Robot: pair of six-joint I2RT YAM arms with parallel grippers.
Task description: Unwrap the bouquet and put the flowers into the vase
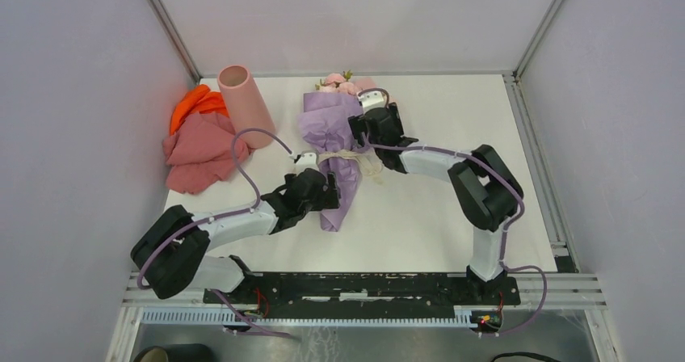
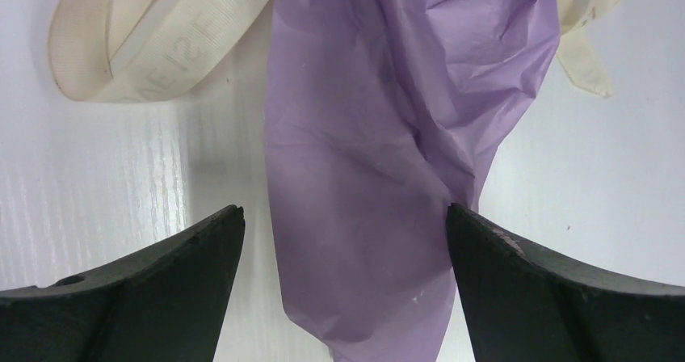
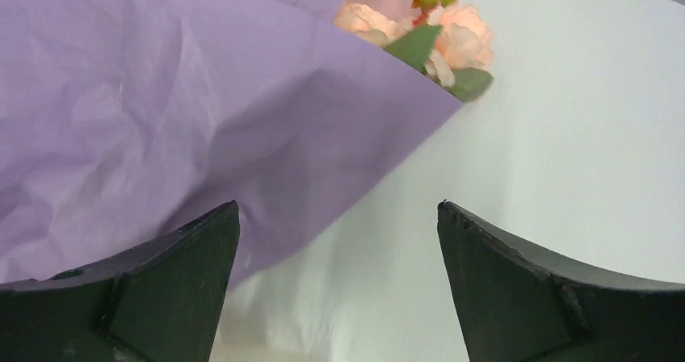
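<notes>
Both pairs of jaws stand released, grasping nothing. One bouquet (image 1: 325,126) lies mid-bench (image 1: 452,119), blooms toward the far edge, with one ribbon (image 1: 352,162) round its waist. One vase (image 1: 246,107) sits near the far-left corner, with one salmon cloth (image 1: 198,156) and one orange cloth (image 1: 194,105) beside it. Paper hides most of the flowers (image 1: 335,82); stems are unseen and the count is unclear. The left jaws straddle the wrap's narrow tail, and the right jaws sit at its wide upper edge.

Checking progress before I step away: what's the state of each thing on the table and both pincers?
Bouquet: wrapped, lying flat.
Ribbon: tied round the bouquet.
Vase: no flowers inside.
Cloths: crumpled in a heap.
Left pincer: open, straddling bouquet's tail.
Right pincer: open, at bouquet's top edge.
</notes>
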